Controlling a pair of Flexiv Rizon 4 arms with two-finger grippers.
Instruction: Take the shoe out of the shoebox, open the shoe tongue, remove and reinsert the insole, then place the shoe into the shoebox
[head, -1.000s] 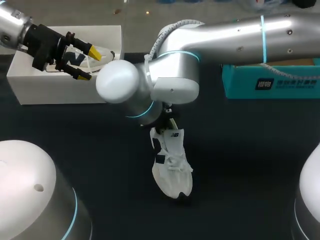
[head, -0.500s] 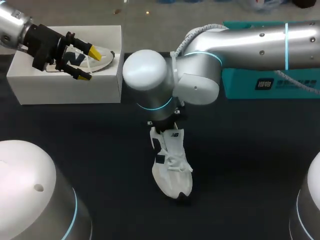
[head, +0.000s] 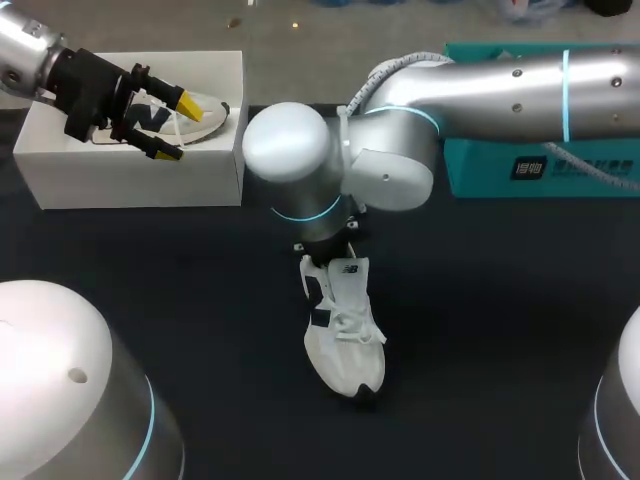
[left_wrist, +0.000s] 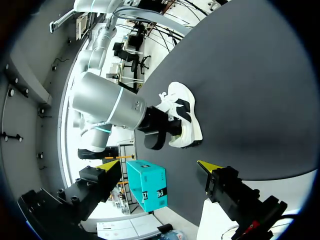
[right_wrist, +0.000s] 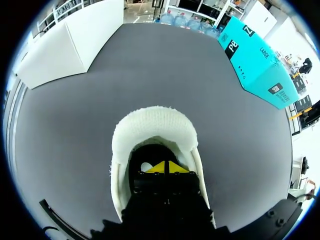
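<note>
A white shoe (head: 345, 335) lies on the dark table near the middle, toe toward me. My right arm comes in from the right, and its wrist stands over the shoe's heel end. In the right wrist view my right gripper (right_wrist: 167, 167) is shut, its yellow tips together down inside the shoe's opening (right_wrist: 152, 150). I cannot tell whether anything is pinched between them. My left gripper (head: 178, 127) hangs open above the white shoebox (head: 130, 175), where a second shoe (head: 205, 112) lies. In the left wrist view the left gripper (left_wrist: 159, 164) is wide apart, with the white shoe (left_wrist: 182, 112) far ahead of it.
A teal box (head: 540, 165) stands at the back right of the table, also seen as the teal box (right_wrist: 260, 55) ahead of the right gripper. The white shoebox (right_wrist: 65, 47) sits at the back left. Dark tabletop surrounds the shoe on all sides.
My right arm's elbow and wrist have swung to the right above the shoe's heel. The shoe has stayed in place, and the left arm has not moved.
</note>
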